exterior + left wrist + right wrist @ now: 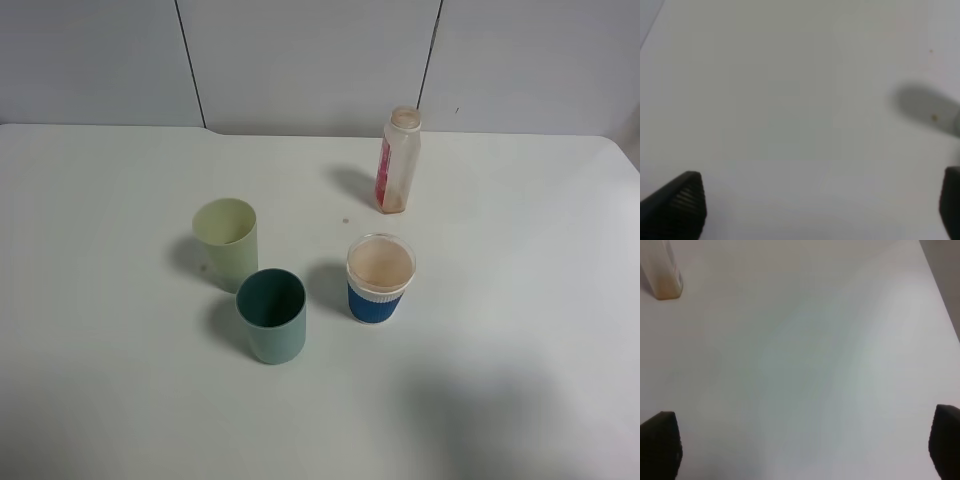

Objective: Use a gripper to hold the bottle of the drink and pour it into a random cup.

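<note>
The clear bottle with a pink-red label and no cap stands upright at the back right of the white table. Its base also shows in the right wrist view, far from the fingertips. The pale yellow-green cup stands upright left of centre. Neither arm shows in the exterior high view. My left gripper is open over bare table, empty. My right gripper is open over bare table, empty.
A dark teal-green tumbler stands just in front of the pale cup. A clear cup with a blue sleeve stands in front of the bottle. A small speck lies on the table. A grey wall runs behind.
</note>
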Controlling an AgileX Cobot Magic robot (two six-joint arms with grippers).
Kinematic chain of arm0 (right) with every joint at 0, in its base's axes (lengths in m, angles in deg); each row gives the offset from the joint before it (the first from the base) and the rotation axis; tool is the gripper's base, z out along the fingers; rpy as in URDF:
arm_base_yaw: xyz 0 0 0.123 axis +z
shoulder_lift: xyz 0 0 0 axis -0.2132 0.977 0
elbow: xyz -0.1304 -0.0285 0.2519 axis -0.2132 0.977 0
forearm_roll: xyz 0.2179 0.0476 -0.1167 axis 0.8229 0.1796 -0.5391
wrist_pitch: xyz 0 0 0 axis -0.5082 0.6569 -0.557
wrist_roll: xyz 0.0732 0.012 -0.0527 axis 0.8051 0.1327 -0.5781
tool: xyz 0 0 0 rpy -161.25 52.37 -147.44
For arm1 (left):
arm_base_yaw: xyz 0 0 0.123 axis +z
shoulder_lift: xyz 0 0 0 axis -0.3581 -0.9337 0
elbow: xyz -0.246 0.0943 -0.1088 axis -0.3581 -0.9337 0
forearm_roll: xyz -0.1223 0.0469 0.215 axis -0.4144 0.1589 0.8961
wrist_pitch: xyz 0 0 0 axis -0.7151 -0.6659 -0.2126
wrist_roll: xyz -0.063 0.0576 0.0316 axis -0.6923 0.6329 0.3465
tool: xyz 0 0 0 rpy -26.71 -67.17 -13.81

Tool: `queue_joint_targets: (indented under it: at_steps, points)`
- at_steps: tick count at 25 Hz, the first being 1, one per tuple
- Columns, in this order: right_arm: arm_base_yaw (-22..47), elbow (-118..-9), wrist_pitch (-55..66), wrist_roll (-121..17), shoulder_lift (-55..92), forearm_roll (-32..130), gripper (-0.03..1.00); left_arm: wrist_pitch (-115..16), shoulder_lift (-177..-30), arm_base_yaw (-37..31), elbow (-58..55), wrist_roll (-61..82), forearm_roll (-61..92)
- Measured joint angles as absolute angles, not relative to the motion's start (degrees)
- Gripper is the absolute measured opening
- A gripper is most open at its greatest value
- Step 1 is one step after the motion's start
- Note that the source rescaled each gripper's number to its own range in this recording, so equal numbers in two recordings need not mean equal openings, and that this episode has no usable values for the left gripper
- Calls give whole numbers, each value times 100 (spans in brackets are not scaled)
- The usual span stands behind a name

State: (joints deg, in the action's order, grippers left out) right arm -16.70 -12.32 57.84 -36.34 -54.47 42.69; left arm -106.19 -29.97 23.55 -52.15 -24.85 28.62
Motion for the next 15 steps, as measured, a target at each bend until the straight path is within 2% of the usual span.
queue_joint_targets:
  at_steps: [15]
  points:
    - [-1670, -1232, 5729, -3634, -5447, 4269, 100, -10619, -2997, 2355, -5215, -2485, 2862]
